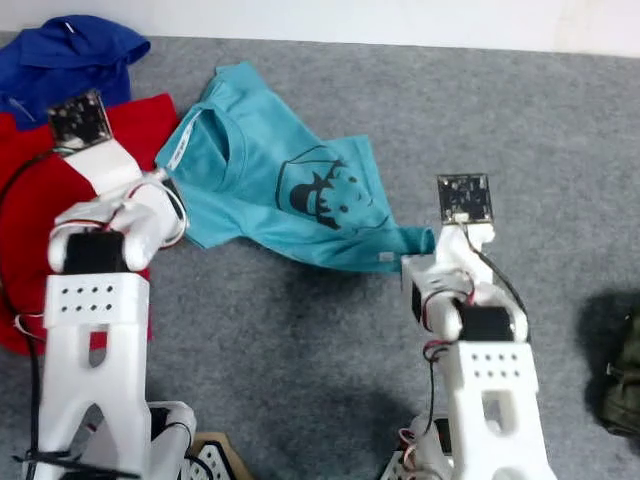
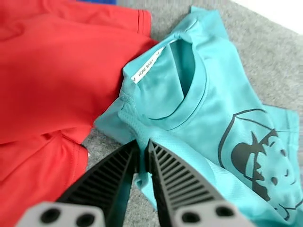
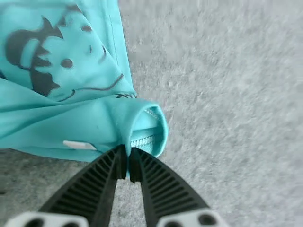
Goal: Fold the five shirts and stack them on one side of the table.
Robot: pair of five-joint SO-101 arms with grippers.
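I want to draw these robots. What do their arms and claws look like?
The left arm and right arm are blocky white plastic with small holes, red and black cables, and dark square boards. The left gripper and right gripper have black ribbed fingers.

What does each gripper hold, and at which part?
Both hold the teal shirt: left gripper at an edge beside the collar, right gripper at a folded edge.

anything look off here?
Yes. The teal shirt lies crumpled and skewed, pulled into folds between the left gripper, shut on its shoulder edge, and the right gripper, shut on a bunched corner. The red shirt lies unfolded under the left arm.
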